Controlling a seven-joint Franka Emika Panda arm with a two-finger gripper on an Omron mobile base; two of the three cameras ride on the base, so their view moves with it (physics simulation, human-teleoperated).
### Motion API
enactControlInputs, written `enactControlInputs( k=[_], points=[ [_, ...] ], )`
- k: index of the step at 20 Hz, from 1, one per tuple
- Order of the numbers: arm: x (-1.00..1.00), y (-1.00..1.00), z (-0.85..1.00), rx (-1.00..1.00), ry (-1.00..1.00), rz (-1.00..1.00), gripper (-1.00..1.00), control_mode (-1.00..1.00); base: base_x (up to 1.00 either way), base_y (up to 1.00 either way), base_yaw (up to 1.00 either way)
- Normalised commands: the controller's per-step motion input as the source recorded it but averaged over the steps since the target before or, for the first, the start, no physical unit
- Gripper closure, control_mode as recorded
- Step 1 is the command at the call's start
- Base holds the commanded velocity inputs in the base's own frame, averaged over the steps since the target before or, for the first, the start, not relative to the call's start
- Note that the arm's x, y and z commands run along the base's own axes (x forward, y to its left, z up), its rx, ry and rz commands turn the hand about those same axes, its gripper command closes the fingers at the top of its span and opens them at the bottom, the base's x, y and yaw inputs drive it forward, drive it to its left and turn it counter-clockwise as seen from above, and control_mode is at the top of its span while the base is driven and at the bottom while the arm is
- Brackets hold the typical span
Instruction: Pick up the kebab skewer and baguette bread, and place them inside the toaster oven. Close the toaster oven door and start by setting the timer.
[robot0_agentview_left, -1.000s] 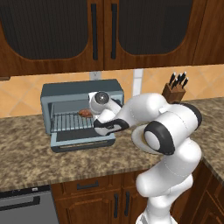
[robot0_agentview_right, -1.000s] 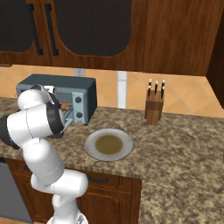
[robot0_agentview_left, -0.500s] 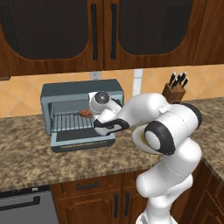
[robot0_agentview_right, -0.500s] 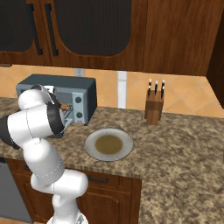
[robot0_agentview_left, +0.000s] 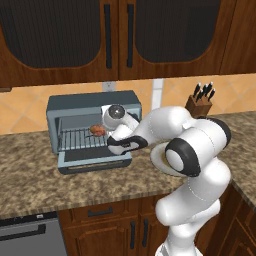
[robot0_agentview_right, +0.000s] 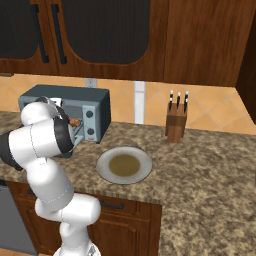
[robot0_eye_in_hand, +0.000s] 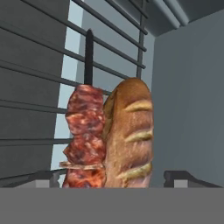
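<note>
Baguette bread (robot0_eye_in_hand: 129, 135) beside oven wall (robot0_eye_in_hand: 188, 96)

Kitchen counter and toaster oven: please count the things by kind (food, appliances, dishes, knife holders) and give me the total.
Food: 2, the kebab skewer and the baguette bread, side by side on the oven rack.
Appliances: 1, the toaster oven, its door open.
Dishes: 1, a plate.
Knife holders: 1, a knife block.
Total: 5
</note>
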Motion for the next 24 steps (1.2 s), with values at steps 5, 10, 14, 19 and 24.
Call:
enactControlInputs(
  k=[5,10,14,19,24],
  points=[
    [0.00,0.06,0.11,0.00,0.03,0.00,-1.00,-1.00,0.00,0.00,0.00],
    [-0.03,0.00,0.40,0.00,0.00,-0.01,-1.00,-1.00,0.00,0.00,0.00],
    [-0.47,0.00,0.23,0.00,0.00,-0.03,-1.00,-1.00,0.00,0.00,0.00],
    [-0.78,0.00,0.15,0.03,0.00,-0.08,-1.00,-1.00,0.00,0.00,0.00],
    [-0.77,0.00,0.28,0.18,0.00,-0.50,-1.00,-1.00,0.00,0.00,0.00]
  ],
)
